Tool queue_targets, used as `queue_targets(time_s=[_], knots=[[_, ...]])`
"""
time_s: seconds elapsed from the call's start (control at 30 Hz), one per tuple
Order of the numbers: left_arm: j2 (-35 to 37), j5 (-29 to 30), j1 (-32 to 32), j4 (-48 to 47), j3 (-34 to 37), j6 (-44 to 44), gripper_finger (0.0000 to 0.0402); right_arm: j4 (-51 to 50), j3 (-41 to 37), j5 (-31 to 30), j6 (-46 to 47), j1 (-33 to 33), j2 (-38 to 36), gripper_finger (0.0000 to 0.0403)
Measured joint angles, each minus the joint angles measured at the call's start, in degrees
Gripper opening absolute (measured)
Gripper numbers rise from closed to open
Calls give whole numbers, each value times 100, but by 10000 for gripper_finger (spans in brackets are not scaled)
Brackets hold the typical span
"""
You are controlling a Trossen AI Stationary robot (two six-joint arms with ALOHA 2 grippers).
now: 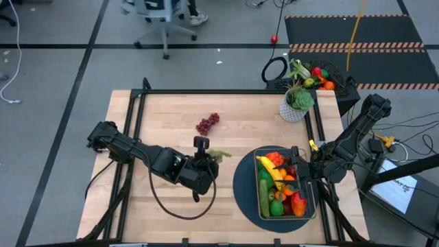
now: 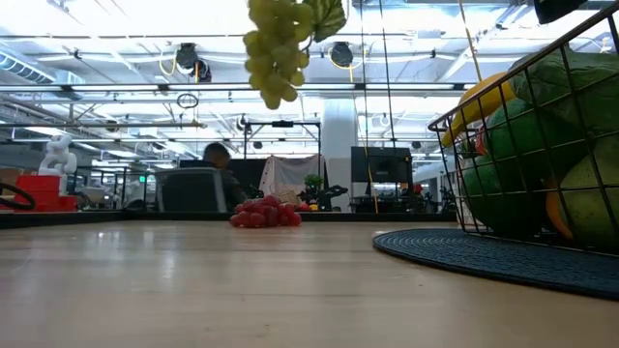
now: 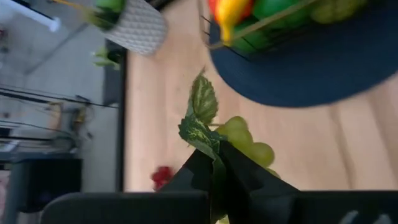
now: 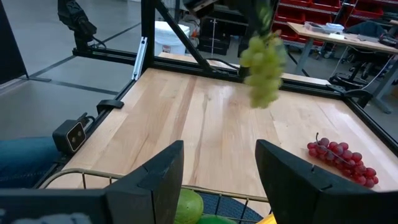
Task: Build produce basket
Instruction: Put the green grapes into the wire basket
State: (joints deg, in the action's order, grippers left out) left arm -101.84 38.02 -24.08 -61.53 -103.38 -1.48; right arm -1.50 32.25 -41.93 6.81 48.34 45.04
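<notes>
One bunch of green grapes (image 4: 262, 67) is hanging in the air!
Left hand (image 1: 206, 155) is pinching it by the leafy stem above the desk (image 1: 171, 123), beside the round mat (image 1: 243, 185). Right hand (image 4: 219, 177) is hovering with fingers spread over the basket (image 1: 312, 206), piled with produce (image 1: 278, 182). Red grapes (image 1: 207, 123) are lying well apart on the wood.
</notes>
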Motion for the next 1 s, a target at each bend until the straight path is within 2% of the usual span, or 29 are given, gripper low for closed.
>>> queue_targets(time_s=[0.33,0.7,1.0], knots=[[11,156,216,742,157,-563,15,45,0,0,268,-2,0,192],[4,-531,148,867,445,-1325,15,134,0,-1,429,-1,0,192],[4,-546,83,867,445,-2982,8,220,0,-2,428,-2,0,192]])
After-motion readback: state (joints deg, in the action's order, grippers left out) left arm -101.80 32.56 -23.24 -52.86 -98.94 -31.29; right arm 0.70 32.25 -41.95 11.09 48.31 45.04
